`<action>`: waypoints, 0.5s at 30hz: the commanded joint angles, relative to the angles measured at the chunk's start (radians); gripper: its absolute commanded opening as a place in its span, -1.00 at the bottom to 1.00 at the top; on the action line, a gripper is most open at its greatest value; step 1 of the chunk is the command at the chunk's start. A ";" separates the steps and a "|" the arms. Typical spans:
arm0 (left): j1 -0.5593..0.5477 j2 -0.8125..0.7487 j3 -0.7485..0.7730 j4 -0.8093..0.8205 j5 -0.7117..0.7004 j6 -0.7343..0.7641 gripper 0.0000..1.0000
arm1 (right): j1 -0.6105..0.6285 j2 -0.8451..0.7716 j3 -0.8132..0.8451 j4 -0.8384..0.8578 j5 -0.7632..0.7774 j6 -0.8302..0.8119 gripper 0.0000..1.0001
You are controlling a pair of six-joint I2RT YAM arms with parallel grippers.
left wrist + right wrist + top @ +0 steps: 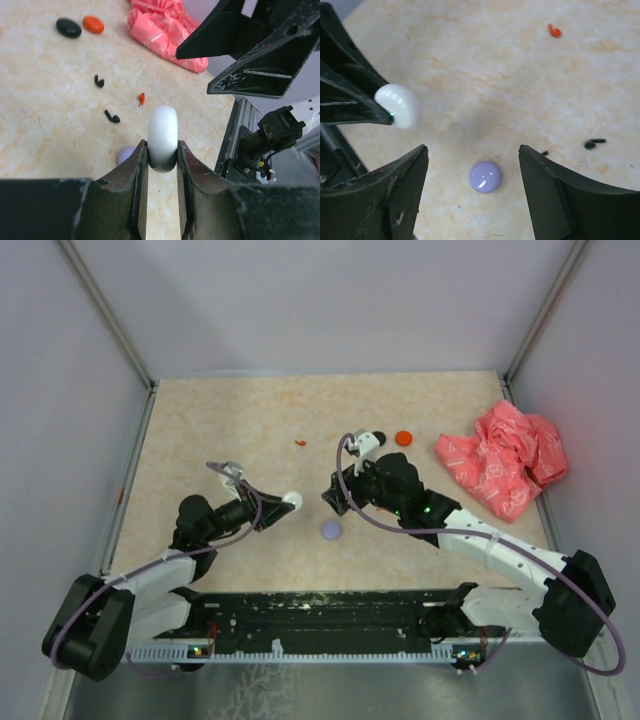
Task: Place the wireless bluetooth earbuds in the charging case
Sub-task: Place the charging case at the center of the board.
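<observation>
The left claw (162, 152) is covering the bottom of the white case (163, 125). One of its fingers (136, 172) is hiding most of the lilac round thing (125, 155). The pink bag (160, 30) is running off the top edge. From above, the red earbud (300, 442) is looking like a tiny speck. A black bit (545, 153) is peeking out beside the right claw (471, 149), too small to name.
</observation>
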 commanded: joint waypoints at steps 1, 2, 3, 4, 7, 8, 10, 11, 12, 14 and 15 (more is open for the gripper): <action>-0.015 0.053 0.057 -0.201 -0.034 -0.083 -0.90 | -0.008 -0.034 -0.048 0.020 0.268 -0.045 0.46; -0.019 0.072 0.065 -0.215 -0.033 -0.093 -0.87 | -0.008 -0.040 -0.065 0.032 0.297 -0.053 0.46; -0.021 0.096 0.073 -0.231 -0.034 -0.103 -0.85 | -0.008 -0.043 -0.083 0.042 0.318 -0.062 0.46; -0.024 0.121 0.082 -0.245 -0.034 -0.111 -0.83 | -0.008 -0.045 -0.097 0.050 0.350 -0.065 0.46; -0.042 0.205 0.109 -0.256 -0.030 -0.131 -0.78 | -0.008 -0.051 -0.144 0.094 0.418 -0.066 0.46; -0.051 0.233 0.118 -0.255 -0.029 -0.136 -0.76 | -0.008 -0.053 -0.163 0.114 0.440 -0.066 0.46; -0.072 0.282 0.140 -0.257 -0.034 -0.139 -0.66 | -0.008 -0.059 -0.194 0.151 0.474 -0.067 0.45; -0.080 0.303 0.150 -0.264 -0.038 -0.136 -0.64 | -0.008 -0.061 -0.206 0.163 0.488 -0.068 0.45; -0.088 0.322 0.160 -0.279 -0.050 -0.132 -0.63 | -0.008 -0.060 -0.217 0.175 0.500 -0.067 0.45; -0.101 0.356 0.174 -0.313 -0.080 -0.124 -0.60 | -0.008 -0.058 -0.233 0.194 0.518 -0.068 0.45; -0.103 0.372 0.179 -0.323 -0.092 -0.124 -0.59 | -0.008 -0.055 -0.236 0.199 0.523 -0.067 0.44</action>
